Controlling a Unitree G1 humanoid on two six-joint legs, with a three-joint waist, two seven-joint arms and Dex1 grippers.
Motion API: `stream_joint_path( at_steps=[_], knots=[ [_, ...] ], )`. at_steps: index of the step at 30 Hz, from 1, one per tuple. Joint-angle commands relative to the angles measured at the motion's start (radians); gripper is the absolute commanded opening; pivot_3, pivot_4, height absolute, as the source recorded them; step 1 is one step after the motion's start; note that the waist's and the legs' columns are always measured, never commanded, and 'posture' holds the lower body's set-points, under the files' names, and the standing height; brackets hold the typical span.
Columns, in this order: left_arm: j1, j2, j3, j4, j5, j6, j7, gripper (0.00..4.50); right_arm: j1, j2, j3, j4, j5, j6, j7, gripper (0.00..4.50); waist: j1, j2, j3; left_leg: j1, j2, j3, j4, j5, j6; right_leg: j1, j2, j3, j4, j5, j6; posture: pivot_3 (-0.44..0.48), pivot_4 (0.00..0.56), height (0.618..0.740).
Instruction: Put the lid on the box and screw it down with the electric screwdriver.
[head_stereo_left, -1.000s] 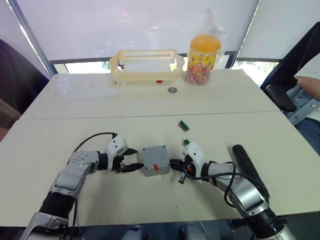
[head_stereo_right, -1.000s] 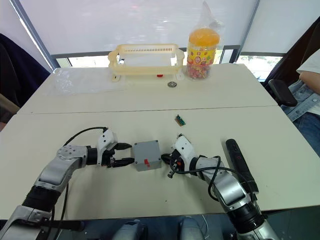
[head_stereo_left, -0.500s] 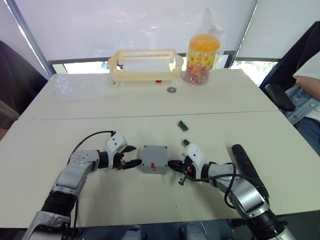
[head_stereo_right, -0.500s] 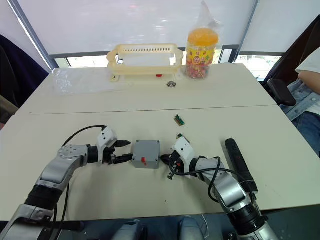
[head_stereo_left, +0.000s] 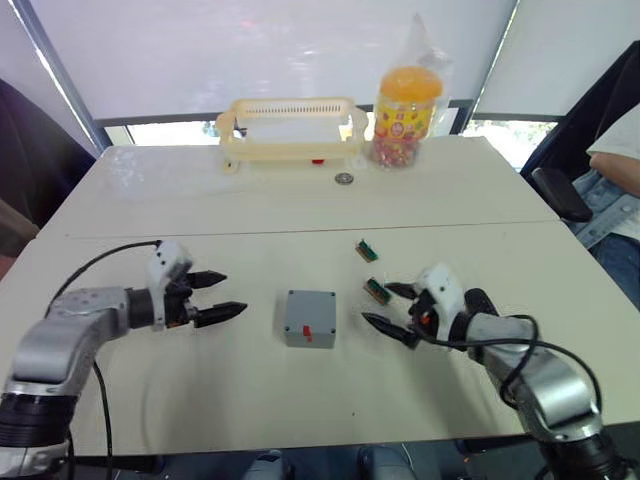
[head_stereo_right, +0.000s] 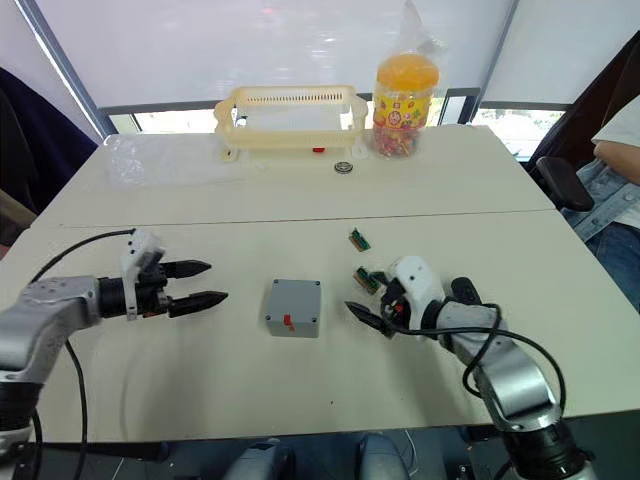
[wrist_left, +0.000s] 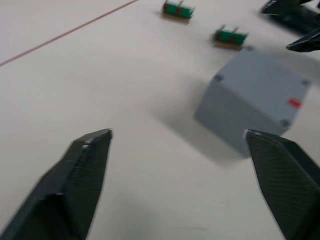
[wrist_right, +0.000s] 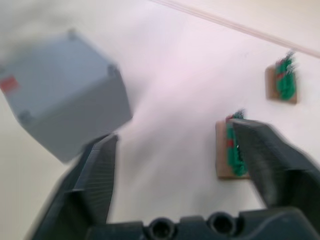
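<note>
Both end effectors are released and holding nothing: left end effector (head_stereo_left: 212, 296) at left-centre of the frame, right end effector (head_stereo_left: 392, 312) at right-centre, each well apart from the box (head_stereo_left: 309, 318). Box sits alone on the desk (head_stereo_left: 300, 215) at frame centre with lid (head_stereo_left: 311, 309) on top, red mark facing the camera. Screwdriver (head_stereo_left: 481, 303) lies on the desk, mostly hidden behind the right arm.

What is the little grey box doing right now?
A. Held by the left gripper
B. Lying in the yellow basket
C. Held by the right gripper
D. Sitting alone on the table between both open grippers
D: the box rests on the table, with the left gripper and the right gripper open, apart from it on either side.
</note>
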Motion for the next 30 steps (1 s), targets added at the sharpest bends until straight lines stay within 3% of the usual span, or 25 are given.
stream_joint_path(
  at_steps=[1,6,17,29,30],
  knots=[
    [-0.014,0.047,0.043,-0.102,-0.086,0.060,-0.017,2.69,-0.035,0.000,-0.108,-0.085,0.112,0.089,-0.024,3.84,0.000,0.000,0.000,0.000,0.000,0.000,0.000,0.000,0.000,0.000,0.000,0.000,0.000,0.000,0.000,0.000,0.150,0.740],
    [-0.040,0.118,-0.022,-0.198,-0.067,0.081,-0.003,0.13,-0.073,-0.015,-0.120,-0.054,0.077,0.146,-0.120,3.84,0.000,0.000,0.000,-0.001,0.000,0.000,0.000,0.000,0.000,0.000,0.000,0.000,-0.001,0.000,-0.001,0.000,0.150,0.740],
    [-0.088,0.131,-0.098,-0.355,-0.094,0.150,0.097,0.13,-0.099,0.063,-0.002,0.078,0.019,0.090,-0.203,3.84,-0.003,0.001,0.001,-0.003,0.000,0.001,0.000,0.000,0.000,-0.002,0.000,0.000,-0.004,0.000,-0.001,0.000,0.150,0.740],
    [-0.069,0.119,-0.117,-0.339,-0.086,0.116,0.103,0.13,-0.089,0.104,0.058,0.175,-0.055,-0.052,-0.216,3.84,-0.002,0.001,0.001,-0.004,0.000,0.001,0.000,0.000,0.000,-0.002,0.001,0.000,-0.004,0.001,-0.001,0.000,0.150,0.740],
    [-0.068,0.119,-0.120,-0.335,-0.084,0.113,0.104,0.06,-0.090,0.109,0.057,0.179,-0.056,-0.056,-0.218,3.59,-0.002,0.001,0.001,-0.004,0.000,0.001,0.000,0.000,0.000,-0.002,0.001,0.000,-0.004,0.001,-0.001,0.000,0.150,0.740]
  ],
)
